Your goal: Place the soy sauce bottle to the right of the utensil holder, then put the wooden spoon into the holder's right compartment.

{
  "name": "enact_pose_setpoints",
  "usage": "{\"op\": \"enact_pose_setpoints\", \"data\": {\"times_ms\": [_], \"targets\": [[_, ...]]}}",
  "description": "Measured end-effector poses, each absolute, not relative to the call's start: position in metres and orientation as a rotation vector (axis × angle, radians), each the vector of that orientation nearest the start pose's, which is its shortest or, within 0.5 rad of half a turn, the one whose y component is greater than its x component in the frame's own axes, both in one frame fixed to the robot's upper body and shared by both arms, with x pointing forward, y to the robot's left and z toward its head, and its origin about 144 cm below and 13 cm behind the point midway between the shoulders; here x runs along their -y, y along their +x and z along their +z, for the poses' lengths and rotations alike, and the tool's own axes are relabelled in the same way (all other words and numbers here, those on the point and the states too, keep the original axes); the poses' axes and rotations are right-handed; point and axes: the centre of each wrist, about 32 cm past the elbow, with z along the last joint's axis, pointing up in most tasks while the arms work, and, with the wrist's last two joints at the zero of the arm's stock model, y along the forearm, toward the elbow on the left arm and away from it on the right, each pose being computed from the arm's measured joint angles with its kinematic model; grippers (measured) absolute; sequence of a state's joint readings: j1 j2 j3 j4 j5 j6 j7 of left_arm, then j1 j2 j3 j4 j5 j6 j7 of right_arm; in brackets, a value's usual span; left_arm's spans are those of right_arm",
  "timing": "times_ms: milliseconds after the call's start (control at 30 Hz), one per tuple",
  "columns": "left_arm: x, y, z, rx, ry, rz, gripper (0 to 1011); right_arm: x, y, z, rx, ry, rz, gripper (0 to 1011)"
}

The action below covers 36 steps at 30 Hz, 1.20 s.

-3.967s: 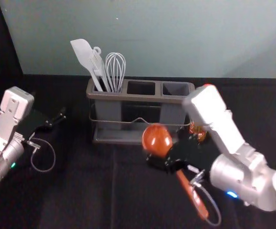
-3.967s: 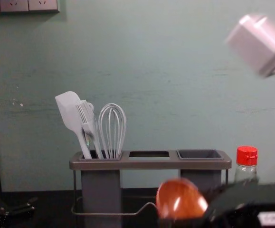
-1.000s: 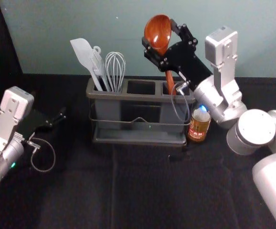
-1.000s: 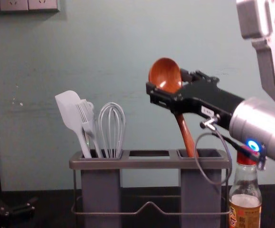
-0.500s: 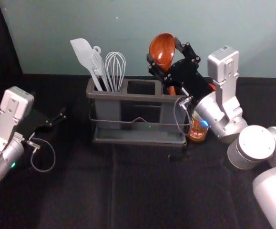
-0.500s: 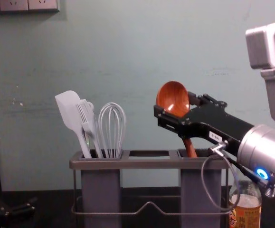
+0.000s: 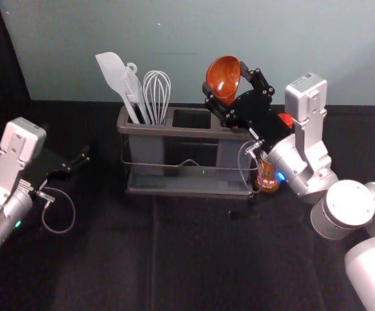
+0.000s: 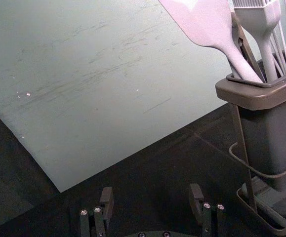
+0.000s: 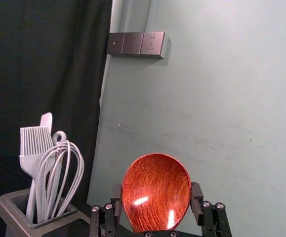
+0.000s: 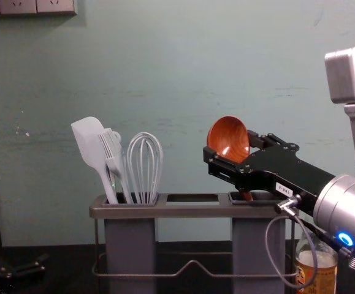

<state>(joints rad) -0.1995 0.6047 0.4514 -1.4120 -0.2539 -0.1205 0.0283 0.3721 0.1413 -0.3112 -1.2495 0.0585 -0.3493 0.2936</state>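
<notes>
Spoon, head view: bowl grasped in my right gripper, soy sauce bottle below it, beside the holder; left gripper parked well left. Left wrist view: its fingers apart, nothing held. Right wrist view: fingers flanking the bowl; chest view: handle leading into right compartment beneath the gripper, where opening too little could drag it out.
</notes>
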Motion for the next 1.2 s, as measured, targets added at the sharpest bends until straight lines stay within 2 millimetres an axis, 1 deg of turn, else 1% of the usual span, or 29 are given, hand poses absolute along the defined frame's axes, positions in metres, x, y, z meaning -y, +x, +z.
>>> {"op": "enact_pose_setpoints", "data": {"times_ms": [433,633,767,900,1000,1100,1133,1200], "targets": [[-0.310,0.489,1.140,0.285,0.304,1.248,1005,0.192,0.550,1.170,0.395,0.110,-0.989,840],[-0.310,0.489,1.140,0.285,0.304,1.248,1005,0.196,0.547,1.173,0.399,0.120,-0.997,984],[-0.310,0.489,1.140,0.285,0.304,1.248,1005,0.197,0.541,1.179,0.408,0.136,-0.997,1004],[-0.310,0.489,1.140,0.285,0.304,1.248,1005,0.197,0.531,1.187,0.413,0.135,-0.992,1004],[-0.310,0.489,1.140,0.285,0.304,1.248,1005,0.197,0.520,1.193,0.402,0.110,-1.002,1004],[-0.310,0.489,1.140,0.285,0.304,1.248,1005,0.197,0.505,1.200,0.356,0.040,-1.007,1004],[-0.310,0.489,1.140,0.285,0.304,1.248,1005,0.197,0.505,1.200,0.356,0.040,-1.007,1004],[-0.310,0.489,1.140,0.285,0.304,1.248,1005,0.198,0.494,1.203,0.318,-0.011,-1.010,1004]]}}
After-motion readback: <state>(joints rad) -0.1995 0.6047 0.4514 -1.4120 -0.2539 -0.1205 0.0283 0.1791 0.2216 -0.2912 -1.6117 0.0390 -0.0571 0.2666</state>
